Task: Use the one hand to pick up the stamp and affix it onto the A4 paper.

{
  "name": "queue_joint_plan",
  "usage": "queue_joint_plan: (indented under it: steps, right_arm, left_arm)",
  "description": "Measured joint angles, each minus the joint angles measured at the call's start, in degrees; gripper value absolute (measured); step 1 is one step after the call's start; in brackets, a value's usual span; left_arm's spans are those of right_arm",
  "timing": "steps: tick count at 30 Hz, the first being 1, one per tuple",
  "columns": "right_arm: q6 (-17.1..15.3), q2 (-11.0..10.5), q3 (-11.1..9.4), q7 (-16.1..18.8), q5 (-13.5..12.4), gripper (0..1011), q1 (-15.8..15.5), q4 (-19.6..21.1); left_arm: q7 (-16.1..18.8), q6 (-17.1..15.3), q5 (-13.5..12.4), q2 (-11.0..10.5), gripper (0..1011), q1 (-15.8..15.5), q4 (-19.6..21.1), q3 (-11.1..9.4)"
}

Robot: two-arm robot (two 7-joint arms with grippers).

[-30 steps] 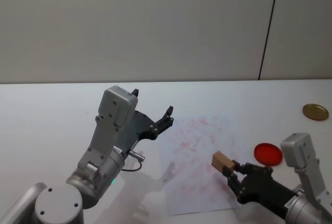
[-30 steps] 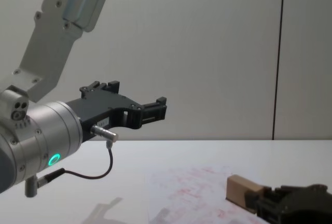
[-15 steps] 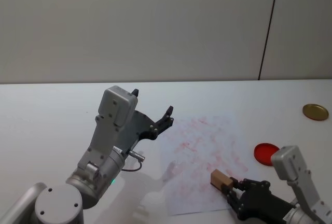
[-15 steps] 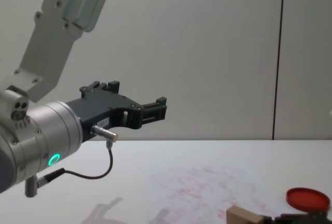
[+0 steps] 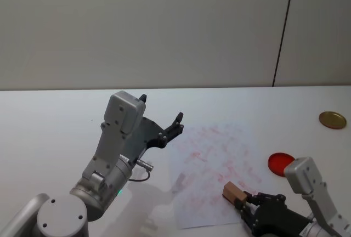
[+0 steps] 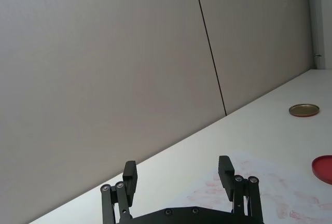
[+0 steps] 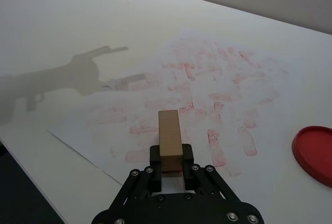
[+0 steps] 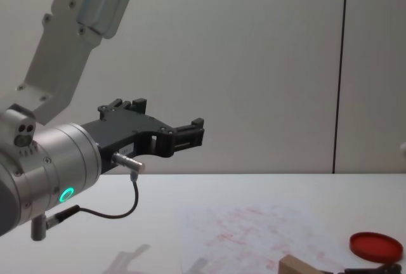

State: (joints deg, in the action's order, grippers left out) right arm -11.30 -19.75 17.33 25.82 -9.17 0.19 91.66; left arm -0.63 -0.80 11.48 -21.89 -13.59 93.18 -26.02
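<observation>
My right gripper (image 5: 243,204) (image 7: 171,163) is shut on the stamp (image 5: 233,192) (image 7: 170,139) (image 8: 301,266), a small tan wooden block that juts out from the black fingers. It hangs over the near right part of the A4 paper (image 5: 211,165) (image 7: 207,99) (image 8: 247,229), a white sheet covered with faint red marks. Whether the block touches the sheet I cannot tell. My left gripper (image 5: 162,117) (image 6: 177,175) (image 8: 168,125) is raised above the table to the left of the paper, open and holding nothing.
A flat round red ink pad (image 5: 282,163) (image 7: 315,154) (image 8: 376,246) lies on the white table just right of the paper. A gold lid (image 5: 332,119) (image 6: 304,110) sits at the far right. A grey wall stands behind the table.
My right gripper has drawn back and down toward the paper's near edge with the stamp in it, uncovering the red ink pad. The left arm has not moved.
</observation>
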Motion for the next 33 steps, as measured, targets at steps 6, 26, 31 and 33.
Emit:
queue_joint_plan:
  steps: [6, 26, 31, 33]
  right_arm:
    - [0.0, -0.1, 0.0, -0.2, -0.8, 213, -0.1, 0.0]
    - [4.5, -1.0, -3.2, -7.9, -6.0, 214, 0.9, 1.8]
    - [4.9, -1.5, -4.4, -10.1, -6.3, 214, 1.8, 1.0]
    - [5.0, -1.7, -4.7, -10.7, -6.4, 214, 2.1, 0.6]
  left_arm:
    - [0.0, 0.0, 0.0, 0.0, 993, 0.0, 0.0, 0.0]
    - [0.0, 0.0, 0.0, 0.0, 993, 0.0, 0.0, 0.0]
    - [0.0, 0.0, 0.0, 0.0, 993, 0.0, 0.0, 0.0]
    - [0.0, 0.0, 0.0, 0.0, 993, 0.0, 0.0, 0.0]
